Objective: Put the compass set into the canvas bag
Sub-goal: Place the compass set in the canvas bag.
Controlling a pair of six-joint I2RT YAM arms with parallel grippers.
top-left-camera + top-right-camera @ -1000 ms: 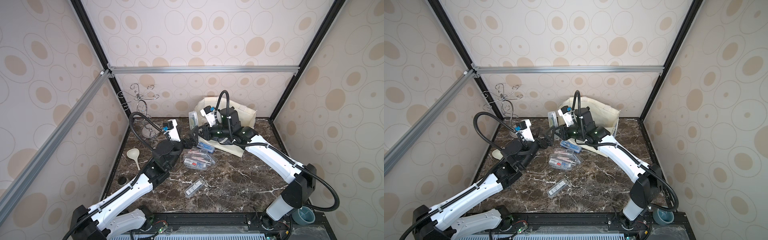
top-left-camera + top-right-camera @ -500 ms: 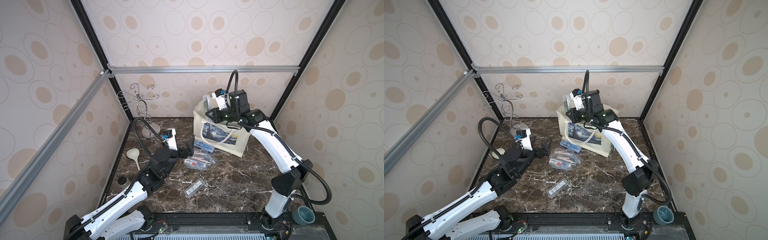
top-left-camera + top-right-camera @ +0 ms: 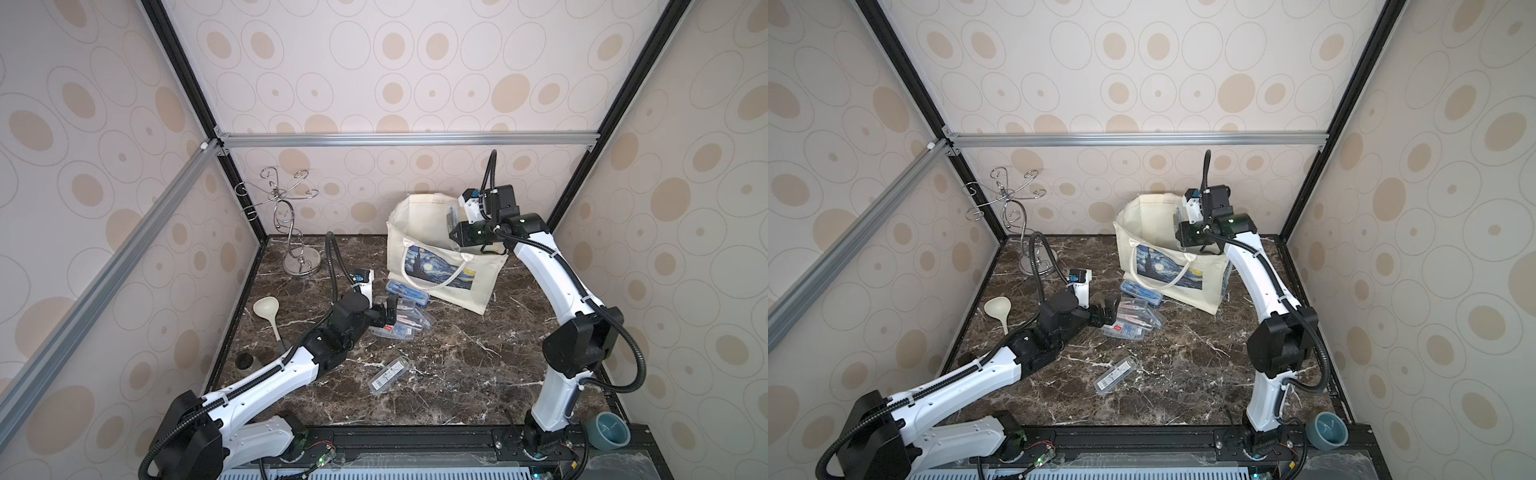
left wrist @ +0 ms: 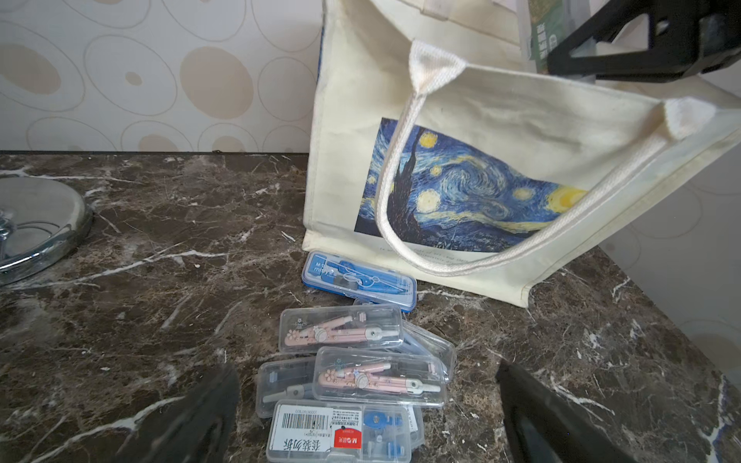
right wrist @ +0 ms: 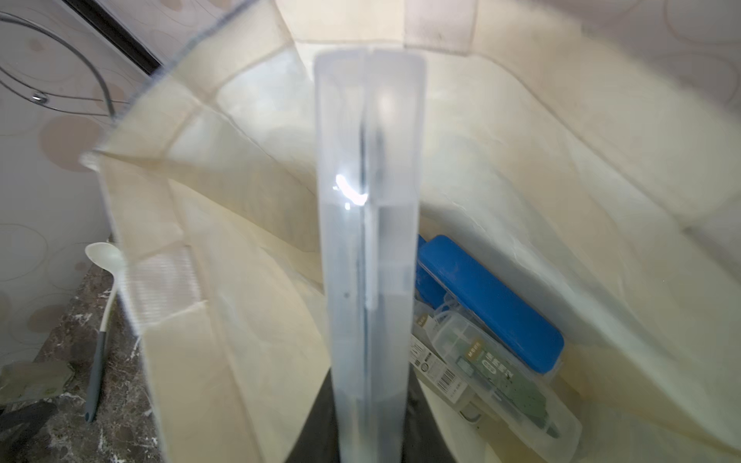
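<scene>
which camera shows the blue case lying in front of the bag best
The left wrist view: the blue case is close, sharp and unblocked there. In both top views the case is small, just in front of the bag. The right wrist view looks into the bag and misses it.

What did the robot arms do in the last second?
The right gripper, shut on a clear compass case, moved from beside the pile of cases to above the open canvas bag. The left gripper came down, jaws open. The pile, ladle and wire stand stayed put.
</scene>
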